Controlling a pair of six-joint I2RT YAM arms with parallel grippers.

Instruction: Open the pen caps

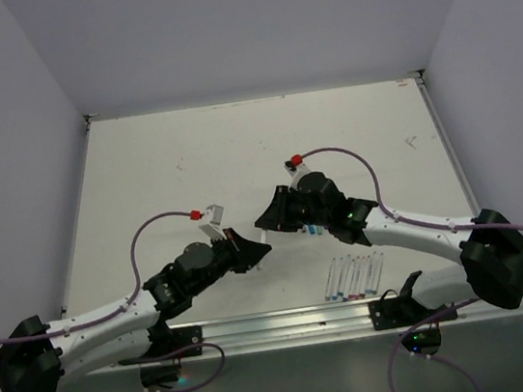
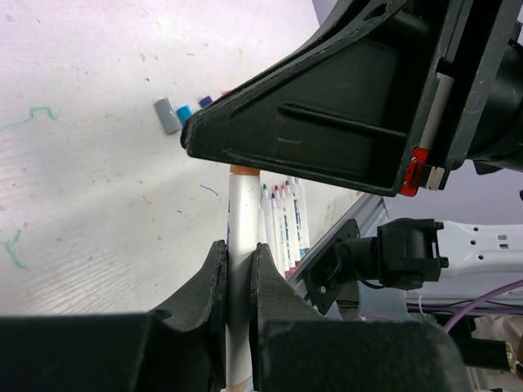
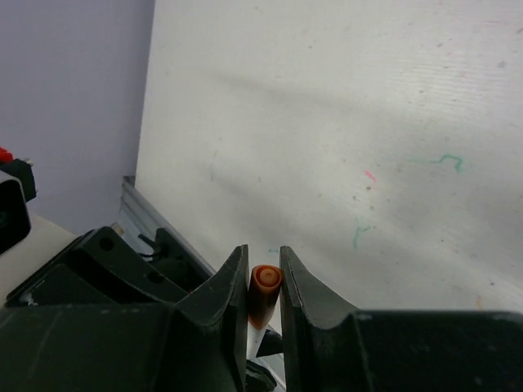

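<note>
The pen looks smooth white plastic, its orange cap glossy, the white table matt and scuffed.

1. The white-linked, black-jointed left arm reaches from its base at the near left, forward and to the right, with its wrist near the middle.
2. The black two-finger left gripper is clamped tight on a slim white pen barrel.
3. The matching right arm stretches leftward from the near right, its wrist angled down.
4. The black right gripper pinches a short orange pen cap between narrow jaws, tip to tip with the left gripper.
</note>
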